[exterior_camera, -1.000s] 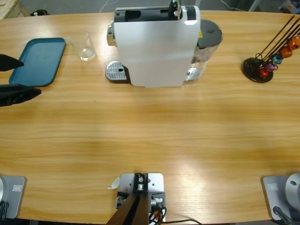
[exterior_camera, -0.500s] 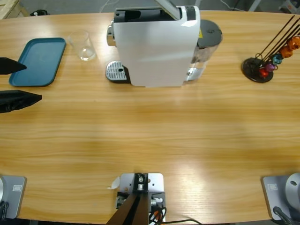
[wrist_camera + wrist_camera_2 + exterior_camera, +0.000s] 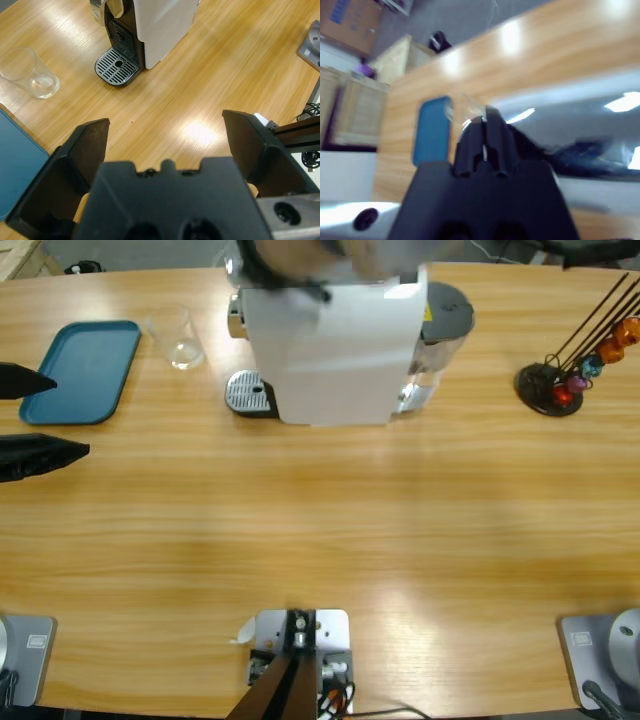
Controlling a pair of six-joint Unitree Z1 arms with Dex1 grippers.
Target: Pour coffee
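The white coffee machine [image 3: 335, 350] stands at the table's [image 3: 320, 530] far edge, an empty glass [image 3: 177, 338] just left of it beside the blue tray [image 3: 82, 370]. The left gripper [image 3: 45, 415] hangs jaws apart at the left edge, holding nothing. The right gripper [image 3: 482, 137], jaws together, is above the machine's top.

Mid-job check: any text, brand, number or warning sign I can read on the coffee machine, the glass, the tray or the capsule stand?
No text can be read anywhere in these views.
Coffee machine: a small yellow sticker beside the water tank, too small to read.
Glass: no marking seen.
Blue tray: plain.
Capsule stand: no label seen.
Right wrist view: blurred, nothing legible.
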